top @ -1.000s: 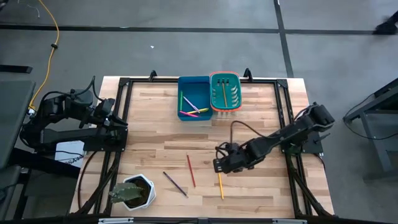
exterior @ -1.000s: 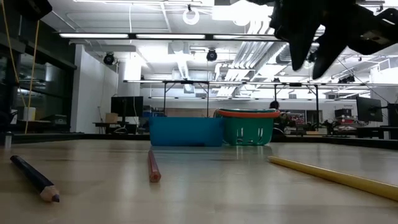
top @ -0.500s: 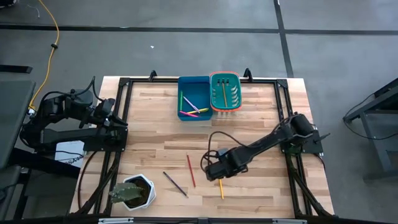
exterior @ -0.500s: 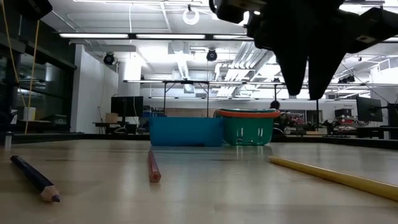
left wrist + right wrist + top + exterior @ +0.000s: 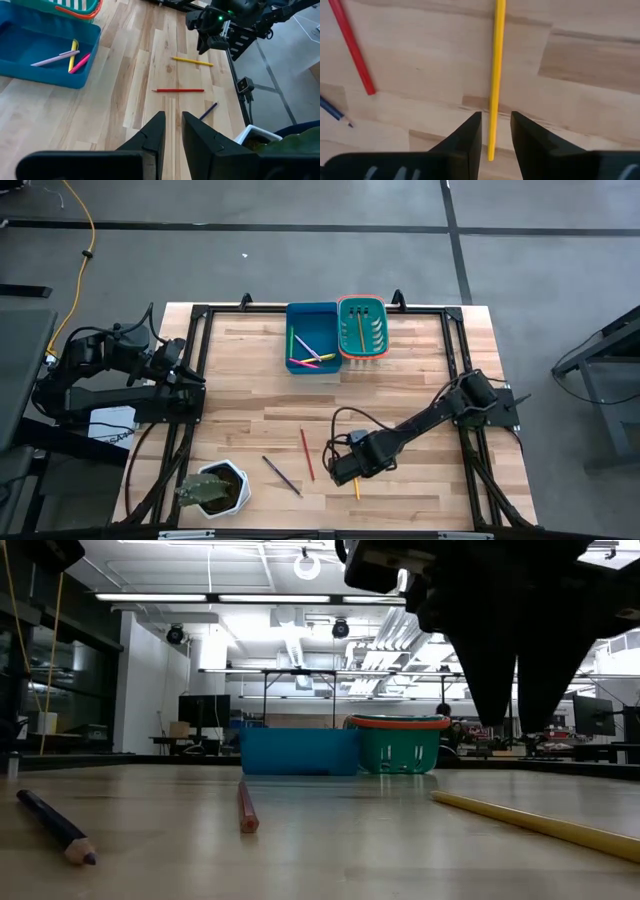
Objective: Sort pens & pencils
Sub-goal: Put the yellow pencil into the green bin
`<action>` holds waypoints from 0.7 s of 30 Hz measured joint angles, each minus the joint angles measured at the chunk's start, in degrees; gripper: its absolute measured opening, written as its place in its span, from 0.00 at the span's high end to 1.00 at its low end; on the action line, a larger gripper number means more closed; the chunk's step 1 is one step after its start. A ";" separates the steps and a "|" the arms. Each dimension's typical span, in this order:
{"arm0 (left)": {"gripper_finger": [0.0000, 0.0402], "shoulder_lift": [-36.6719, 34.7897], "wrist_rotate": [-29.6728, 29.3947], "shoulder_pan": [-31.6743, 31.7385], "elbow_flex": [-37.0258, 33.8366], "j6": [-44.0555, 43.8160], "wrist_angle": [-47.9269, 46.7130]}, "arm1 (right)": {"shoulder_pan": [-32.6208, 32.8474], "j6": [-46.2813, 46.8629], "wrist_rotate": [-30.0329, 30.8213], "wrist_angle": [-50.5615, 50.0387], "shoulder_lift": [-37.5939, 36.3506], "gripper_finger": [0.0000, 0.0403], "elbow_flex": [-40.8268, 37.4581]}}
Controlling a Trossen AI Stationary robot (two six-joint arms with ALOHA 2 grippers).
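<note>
- High view: the right pincer (image 5: pixel 345 471) hangs low over the near middle of the tabletop (image 5: pixel 250 390), right above the yellow pencil (image 5: pixel 355 484), which looks like its next pick. The red pencil (image 5: pixel 307 454) and purple pencil (image 5: pixel 281 475) lie loose nearby. The blue bin (image 5: pixel 312 338) holds pink and yellow sticks, the green bin (image 5: pixel 362 327) an orange one, so sorting is partly done. The left pincer (image 5: pixel 178 368) waits at the table's left edge.
- Low view: dark fingers (image 5: pixel 495 670) point down, apart, not touching the wood.
- Left wrist view: its own fingers (image 5: pixel 155 135) stand slightly apart, holding nothing.
- Right wrist view: fingers (image 5: pixel 470 132) straddle the yellow pencil's near end, lined up for a clean pinch, not yet clamped.
</note>
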 joint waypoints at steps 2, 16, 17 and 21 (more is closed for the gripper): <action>0.87 0.00 0.00 0.02 0.00 0.04 -0.01 | 0.15 0.67 -0.01 0.75 0.55 0.79 0.00; 0.87 0.00 0.02 0.00 0.00 0.09 -0.01 | 0.35 0.84 -1.15 3.07 1.79 0.82 0.00; 0.87 0.00 0.06 0.01 0.00 0.09 -0.01 | 0.35 0.84 -1.12 3.09 1.79 0.82 -0.02; 0.87 0.00 0.07 0.02 0.00 0.27 -0.01 | 0.43 0.89 -0.97 3.52 2.03 0.82 -0.02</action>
